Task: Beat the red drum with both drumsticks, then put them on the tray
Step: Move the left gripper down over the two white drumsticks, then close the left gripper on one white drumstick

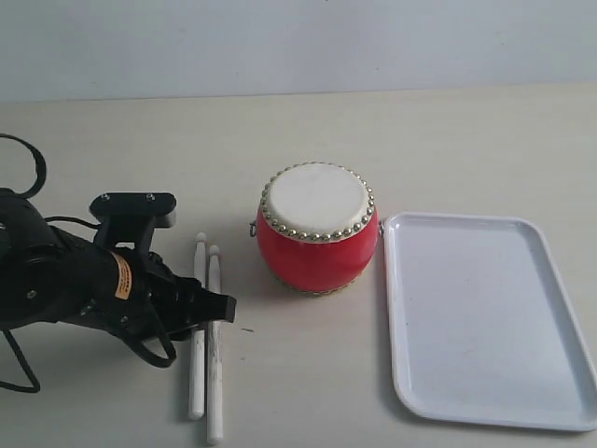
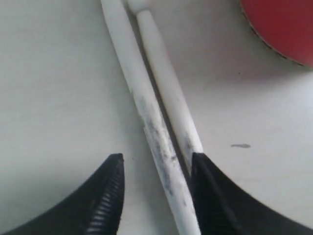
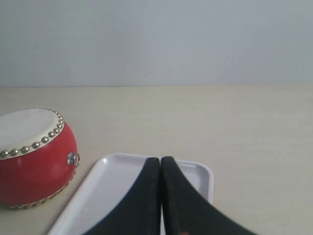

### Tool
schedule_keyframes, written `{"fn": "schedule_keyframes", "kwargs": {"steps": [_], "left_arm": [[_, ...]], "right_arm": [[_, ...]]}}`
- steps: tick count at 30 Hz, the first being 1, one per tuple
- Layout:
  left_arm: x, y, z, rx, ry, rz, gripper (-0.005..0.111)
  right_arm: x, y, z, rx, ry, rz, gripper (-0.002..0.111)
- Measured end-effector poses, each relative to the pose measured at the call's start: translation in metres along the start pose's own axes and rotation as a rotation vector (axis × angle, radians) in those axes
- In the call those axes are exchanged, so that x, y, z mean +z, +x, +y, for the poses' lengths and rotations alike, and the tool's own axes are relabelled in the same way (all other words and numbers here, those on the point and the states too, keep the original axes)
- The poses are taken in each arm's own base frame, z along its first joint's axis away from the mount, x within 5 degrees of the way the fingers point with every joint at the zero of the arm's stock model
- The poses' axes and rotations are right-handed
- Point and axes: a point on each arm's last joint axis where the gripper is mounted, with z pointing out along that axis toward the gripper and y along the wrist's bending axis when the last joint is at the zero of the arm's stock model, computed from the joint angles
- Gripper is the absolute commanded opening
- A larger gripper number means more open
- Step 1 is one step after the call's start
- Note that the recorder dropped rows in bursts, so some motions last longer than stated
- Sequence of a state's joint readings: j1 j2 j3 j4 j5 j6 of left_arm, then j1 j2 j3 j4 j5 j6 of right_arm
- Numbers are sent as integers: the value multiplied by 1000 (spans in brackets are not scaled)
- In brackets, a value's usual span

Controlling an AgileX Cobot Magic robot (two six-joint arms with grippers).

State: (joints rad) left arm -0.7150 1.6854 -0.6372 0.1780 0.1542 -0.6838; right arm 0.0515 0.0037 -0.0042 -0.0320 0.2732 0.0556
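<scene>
A pale cream surface runs back to a plain grey-white wall. Near its middle stands the red drum, upright, skin side up, with its ring of studs and a small metal ring on its side. The tray lies flat just to the right of the drum, its long side running from far to near. In the right wrist view a narrow strip of surface shows between the two.

The drumsticks lie side by side on the surface to the left of the drum, close together, pointing from far to near.

The left tool is low over the sticks with its fingers apart. The scuffed stick runs through the gap between them. The cleaner stick lies tight against it on the drum side and disappears under one finger, which crowds the gap there. The edge of the drum's red body shows in a corner of the left wrist view, near but apart from the sticks. A small dark mark sits on the surface beside that finger.

The right tool has its fingers pressed together with nothing between them, and the tray lies beyond their tips. It does not show in the exterior view.
</scene>
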Motion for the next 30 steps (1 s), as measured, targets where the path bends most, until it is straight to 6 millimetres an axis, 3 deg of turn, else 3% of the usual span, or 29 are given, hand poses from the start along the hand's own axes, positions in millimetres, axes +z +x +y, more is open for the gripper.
{"fn": "schedule_keyframes", "kwargs": {"steps": [30], "left_arm": [[9,4,1,2,-10,26,42]], "right_arm": [[0,0,0,0,0,0,0]]}}
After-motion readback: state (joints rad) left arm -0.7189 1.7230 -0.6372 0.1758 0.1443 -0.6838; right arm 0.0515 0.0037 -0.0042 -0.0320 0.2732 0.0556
